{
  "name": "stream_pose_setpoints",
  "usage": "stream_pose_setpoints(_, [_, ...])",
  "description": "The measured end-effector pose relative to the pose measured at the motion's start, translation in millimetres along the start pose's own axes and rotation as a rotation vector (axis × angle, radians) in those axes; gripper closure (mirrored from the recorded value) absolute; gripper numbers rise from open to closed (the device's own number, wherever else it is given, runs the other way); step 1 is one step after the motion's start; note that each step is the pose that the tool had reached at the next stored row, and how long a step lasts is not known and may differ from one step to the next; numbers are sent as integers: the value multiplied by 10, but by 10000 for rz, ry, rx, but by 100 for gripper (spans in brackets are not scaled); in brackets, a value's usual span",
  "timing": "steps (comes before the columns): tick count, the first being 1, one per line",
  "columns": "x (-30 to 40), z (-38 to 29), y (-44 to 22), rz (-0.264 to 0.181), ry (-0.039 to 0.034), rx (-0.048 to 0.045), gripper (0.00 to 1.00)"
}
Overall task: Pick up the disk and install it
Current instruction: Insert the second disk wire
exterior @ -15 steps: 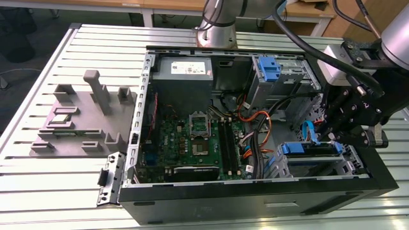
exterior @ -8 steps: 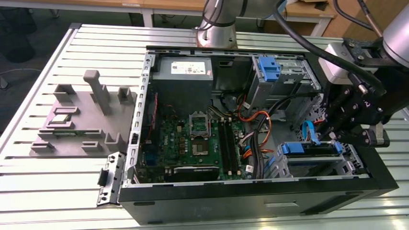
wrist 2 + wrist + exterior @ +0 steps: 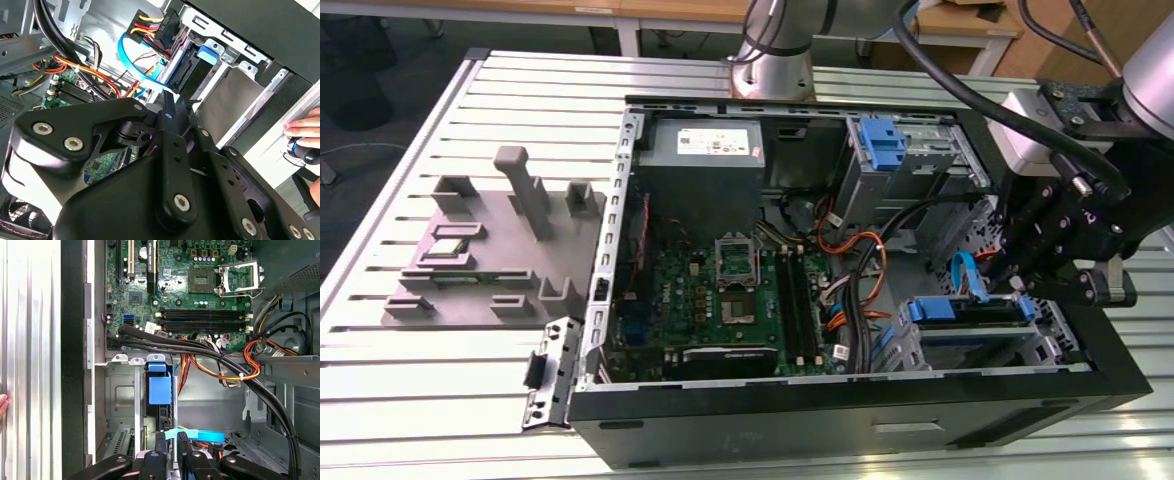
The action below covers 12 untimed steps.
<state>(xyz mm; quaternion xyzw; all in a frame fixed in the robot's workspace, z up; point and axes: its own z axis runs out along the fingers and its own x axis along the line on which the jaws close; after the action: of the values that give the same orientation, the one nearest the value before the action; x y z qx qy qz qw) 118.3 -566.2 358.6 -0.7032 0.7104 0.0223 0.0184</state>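
Slatted aluminium table (image 3: 400,350) is carrying an open computer case (image 3: 854,420) in the exterior view, with the gripper (image 3: 1047,285) hanging over the drive cage at the exterior view's right, just above the disk (image 3: 967,310), which is already sitting on edge in its bay with its blue rails showing. In the second wrist view the black gripper (image 3: 167,107) linkage is looming up close, and a person's hand (image 3: 306,132) is holding a black object beside the case. In the first wrist view the disk (image 3: 160,390) is standing in its slot, long axis running down into the cage, blue tab end facing out; fingertips (image 3: 183,440) are sitting close together around the blue cable, though I can't tell if they're clamping anything. Looks mostly installed, maybe final seating left.
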Motion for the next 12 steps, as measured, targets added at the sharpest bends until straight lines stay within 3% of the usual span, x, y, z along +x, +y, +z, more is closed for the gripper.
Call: stream_pose_setpoints(12, [-2,-32,0,0,-1,0,76])
